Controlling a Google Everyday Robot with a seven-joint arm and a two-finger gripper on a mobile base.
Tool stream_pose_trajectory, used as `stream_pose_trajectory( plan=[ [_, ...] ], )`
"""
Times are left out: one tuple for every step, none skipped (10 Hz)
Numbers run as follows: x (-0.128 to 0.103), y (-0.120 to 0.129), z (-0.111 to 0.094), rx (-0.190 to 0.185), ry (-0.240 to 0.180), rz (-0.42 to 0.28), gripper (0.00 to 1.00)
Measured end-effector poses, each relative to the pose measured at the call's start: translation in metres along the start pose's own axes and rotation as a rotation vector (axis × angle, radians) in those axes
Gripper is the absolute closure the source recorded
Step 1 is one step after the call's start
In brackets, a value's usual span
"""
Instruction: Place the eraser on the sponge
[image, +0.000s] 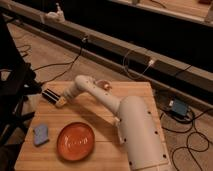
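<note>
The eraser (49, 94), a long black block with a pale stripe, lies at the far left edge of the wooden table (130, 100). My gripper (61, 102) is low over the table at the eraser's right end, touching or nearly touching it. The white arm (95, 92) reaches to it from the lower right. The sponge (40, 134), a small light-blue pad, lies near the table's front left corner, apart from the eraser and well below the gripper in the camera view.
An orange plate (76, 140) sits right of the sponge. The arm's thick white base (140, 135) covers the table's right front. Cables (65, 62) and a blue box (178, 107) lie on the floor. A dark stand (15, 85) is left of the table.
</note>
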Motion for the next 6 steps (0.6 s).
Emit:
stream_pose_trajectory(
  plan=[
    [-0.0007,0.0014,-0.0001,0.003,0.009,-0.011,0.71],
    [-0.0017,0.0025,-0.0002,0.005,0.015,-0.019,0.82],
    [-0.0021,0.0034,-0.0004,0.006,0.019,-0.022,0.90],
    [-0.0022,0.0044,-0.0006,0.007,0.021,-0.025,0.98],
    [-0.0030,0.0059,-0.0010,0.005,0.021,-0.027,1.00],
    [-0.0039,0.0066,-0.0027,0.005,0.020,-0.031,1.00]
  ],
)
